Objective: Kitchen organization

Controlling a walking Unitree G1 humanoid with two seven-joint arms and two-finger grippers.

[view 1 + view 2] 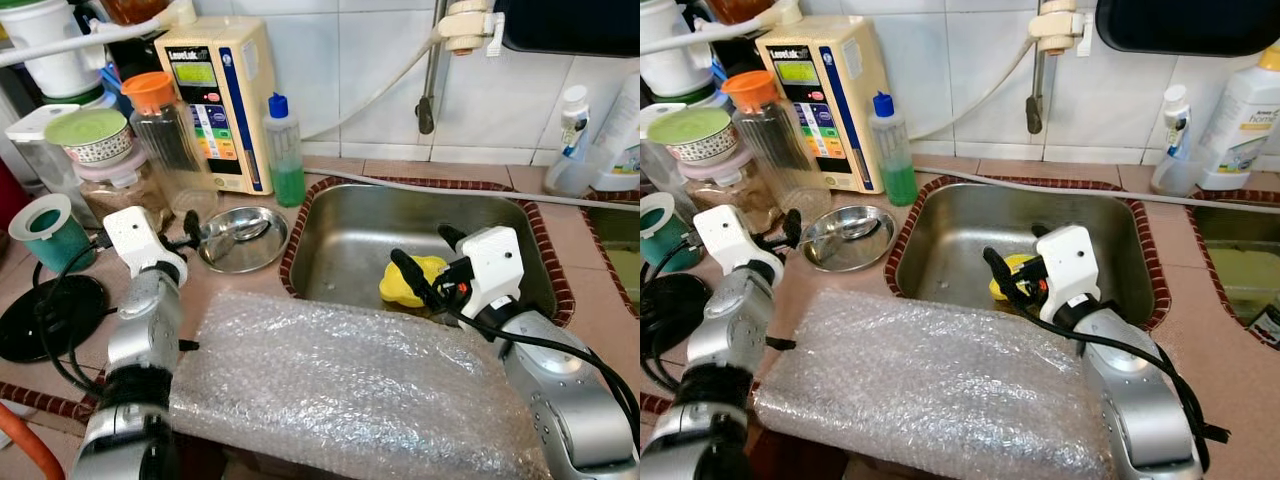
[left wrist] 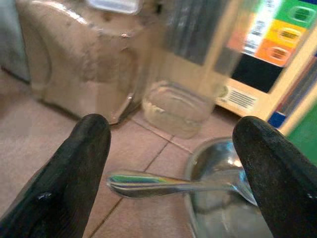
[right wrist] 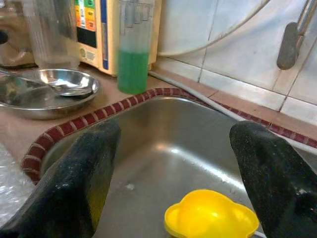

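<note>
A yellow moulded plastic piece (image 1: 405, 285) lies on the floor of the steel sink (image 1: 335, 235). My right gripper (image 1: 428, 260) hangs open just above it and to its near side; in the right wrist view the yellow piece (image 3: 210, 215) sits low between the spread fingers (image 3: 94, 168). On the counter to the left of the sink, a round steel dish (image 1: 262, 243) holds a spoon (image 2: 163, 183) whose handle sticks out over its rim. My left gripper (image 1: 190, 230) is open at the dish's left edge, and the spoon handle lies between its fingertips (image 2: 91, 144).
A sheet of bubble wrap (image 1: 340, 380) covers the front counter. Behind the dish stand a cream water purifier (image 1: 220, 100), a green soap bottle (image 1: 285, 150), an orange-lidded jar (image 1: 165, 130) and stacked containers (image 1: 90, 140). A teal cup (image 1: 45, 235) and black disc (image 1: 45, 315) sit at left, bottles (image 1: 575, 140) at right.
</note>
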